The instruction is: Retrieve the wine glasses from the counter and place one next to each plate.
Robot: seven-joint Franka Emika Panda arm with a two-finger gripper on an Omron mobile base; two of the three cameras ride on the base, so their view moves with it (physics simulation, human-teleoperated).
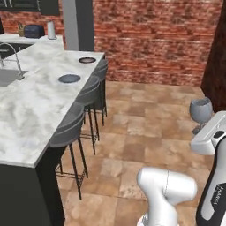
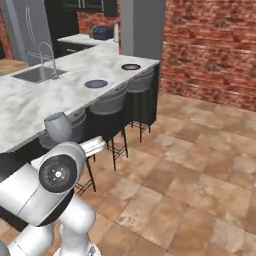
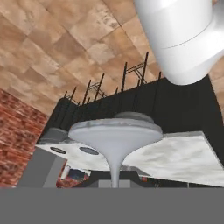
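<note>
While base views show bowl, hand view shows wine glass [image 3: 114,140] stem.

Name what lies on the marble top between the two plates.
Nothing: bare marble top separates the blue-grey plate and the brown-rimmed plate, clearest in the left base view.

Marble island [image 1: 31,110]: blue-grey plate [image 1: 69,79], brown-rimmed plate [image 1: 87,60].

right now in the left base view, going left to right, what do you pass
faucet → blue-grey plate → dark-rimmed plate → grey pillar → brick wall → wine glass held in the hand, over the tile floor
</note>
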